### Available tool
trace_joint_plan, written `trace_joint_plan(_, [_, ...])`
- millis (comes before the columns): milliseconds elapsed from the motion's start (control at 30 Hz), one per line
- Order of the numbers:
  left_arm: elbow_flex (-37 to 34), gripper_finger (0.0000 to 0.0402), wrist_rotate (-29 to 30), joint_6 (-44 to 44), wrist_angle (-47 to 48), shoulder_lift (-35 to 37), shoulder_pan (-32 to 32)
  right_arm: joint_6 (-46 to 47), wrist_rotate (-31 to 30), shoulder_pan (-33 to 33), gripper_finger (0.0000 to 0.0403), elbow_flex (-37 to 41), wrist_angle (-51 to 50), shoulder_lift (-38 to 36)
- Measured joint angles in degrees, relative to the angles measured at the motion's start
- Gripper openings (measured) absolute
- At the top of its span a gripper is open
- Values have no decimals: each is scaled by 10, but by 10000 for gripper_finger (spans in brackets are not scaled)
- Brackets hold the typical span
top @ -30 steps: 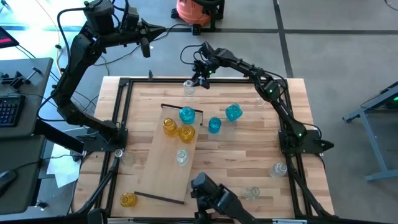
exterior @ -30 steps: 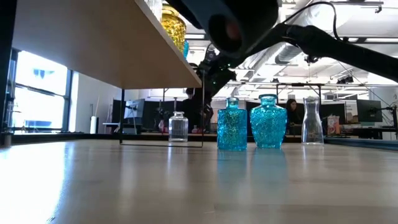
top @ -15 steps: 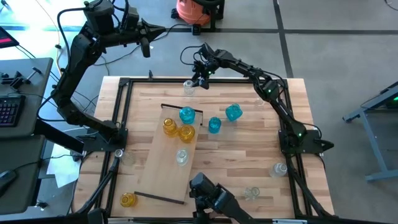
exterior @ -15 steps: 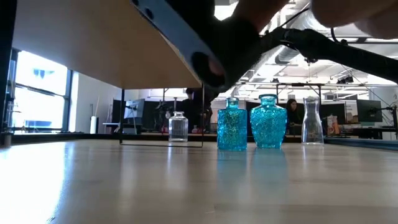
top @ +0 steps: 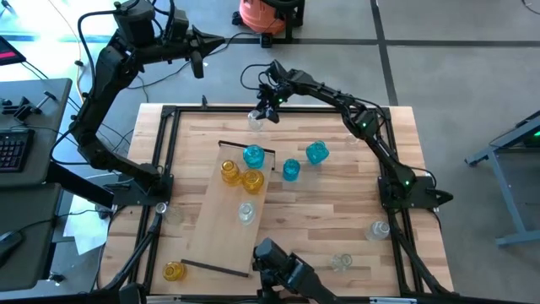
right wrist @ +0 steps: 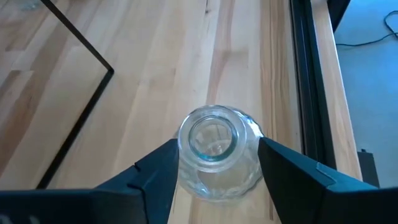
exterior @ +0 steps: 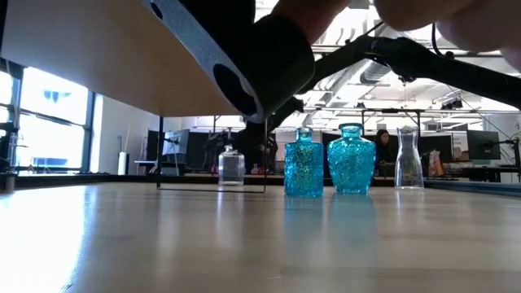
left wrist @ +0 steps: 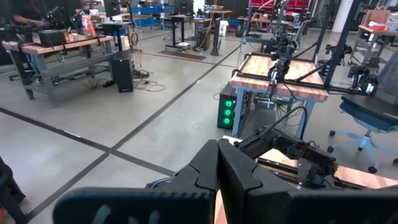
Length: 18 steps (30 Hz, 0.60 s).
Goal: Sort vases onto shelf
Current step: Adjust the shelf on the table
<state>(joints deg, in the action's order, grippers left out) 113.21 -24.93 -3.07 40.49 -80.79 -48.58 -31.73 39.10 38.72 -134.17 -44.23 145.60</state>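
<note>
A clear vase [right wrist: 217, 152] stands upright on its base on the plank table near the far edge, also seen from above [top: 254, 119]. My right gripper [right wrist: 217, 144] is open, reaching from the far right, one finger on each side of the vase's round body. The pale shelf [top: 221, 226] lies slanted on the table; on it stand two yellow vases [top: 229, 171], a blue vase [top: 253, 155] and a clear one [top: 246, 213]. Two more blue vases [top: 290, 169] stand on the table to its right. My left gripper [top: 198, 63] hangs shut, high beyond the far left corner. My right gripper's fingers [right wrist: 158, 171] come slanting down from the right side and flank the clear vase's round body [right wrist: 249, 168] at its widest. The gaps are too thin to read; I cannot tell whether they touch it. The vase stands upright on the table.
A yellow vase [top: 173, 271] stands at the near left, and clear vases [top: 380, 229] stand near the right and front edges. A black frame [top: 164, 160] rims the table. A dark device [top: 283, 268] sits at the near edge and blocks much of the low view.
My right gripper has edged slightly toward the table's left, closing over the clear vase, and stays open. The dark device at the near edge has shifted a little to the left.
</note>
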Motion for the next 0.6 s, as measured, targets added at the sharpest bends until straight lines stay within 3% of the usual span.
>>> trace_joint_plan(400, [0, 0, 0, -1, 4, 0, 0, -5, -9, 0, 95, -1, -31, -2])
trace_joint_plan(600, [0, 0, 0, -1, 4, 0, 0, -14, -9, 4, 75, -1, -72, -3])
